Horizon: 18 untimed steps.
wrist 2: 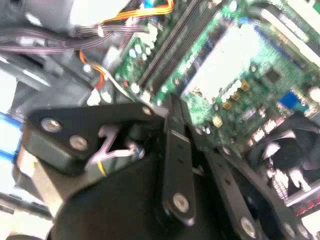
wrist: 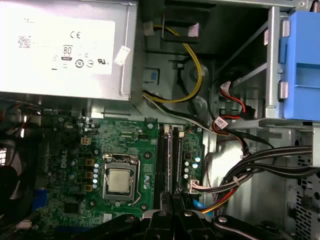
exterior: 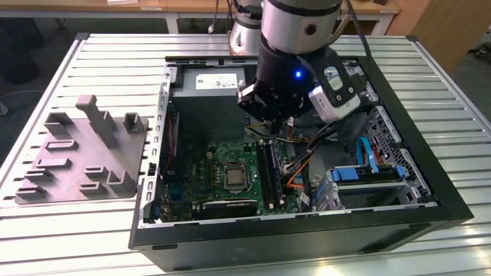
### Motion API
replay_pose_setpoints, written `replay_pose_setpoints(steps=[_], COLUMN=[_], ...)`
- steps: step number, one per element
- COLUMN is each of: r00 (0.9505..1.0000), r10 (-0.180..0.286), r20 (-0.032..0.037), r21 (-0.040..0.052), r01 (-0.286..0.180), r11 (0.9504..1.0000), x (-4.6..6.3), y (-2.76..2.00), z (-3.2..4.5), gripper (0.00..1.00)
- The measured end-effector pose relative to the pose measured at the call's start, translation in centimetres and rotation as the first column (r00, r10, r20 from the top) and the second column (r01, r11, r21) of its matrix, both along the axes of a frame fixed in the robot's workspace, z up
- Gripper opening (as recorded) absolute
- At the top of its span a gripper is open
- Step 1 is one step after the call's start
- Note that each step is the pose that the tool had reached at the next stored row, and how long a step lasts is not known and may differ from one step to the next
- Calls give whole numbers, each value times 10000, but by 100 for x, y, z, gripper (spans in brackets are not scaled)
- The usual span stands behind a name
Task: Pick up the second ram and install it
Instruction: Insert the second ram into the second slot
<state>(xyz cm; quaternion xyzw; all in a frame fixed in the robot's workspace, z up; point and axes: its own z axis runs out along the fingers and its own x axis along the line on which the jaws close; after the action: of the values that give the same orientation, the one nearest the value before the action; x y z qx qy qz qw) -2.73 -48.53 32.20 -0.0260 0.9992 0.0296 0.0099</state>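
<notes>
Pinched narrow, my fingers (wrist: 164,214) hang over the two ram slots (wrist: 162,160), whose long axis runs top to bottom at frame centre. Whether a ram stick sits between them I cannot tell. The exterior view adds the open computer case (exterior: 307,236), a grey fixture tray (exterior: 77,155) at left, the slatted metal desk (exterior: 115,57) and wooden furniture (exterior: 441,29) behind.

The gripper (exterior: 274,122) hangs inside the open computer case (exterior: 291,233), above the green motherboard (exterior: 215,158). A grey holder (exterior: 77,158) lies on the slatted table (exterior: 69,230) at the exterior view's left.
</notes>
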Motion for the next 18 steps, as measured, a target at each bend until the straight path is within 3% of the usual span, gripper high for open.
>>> replay_pose_setpoints(steps=[4,18], r00=[10000,10000], r10=[-5,-16], r20=[0,1], r21=[0,1], r01=[5,16], r11=[10000,10000], x=[0,0], y=[0,0], z=[154,134], gripper=[12,12])
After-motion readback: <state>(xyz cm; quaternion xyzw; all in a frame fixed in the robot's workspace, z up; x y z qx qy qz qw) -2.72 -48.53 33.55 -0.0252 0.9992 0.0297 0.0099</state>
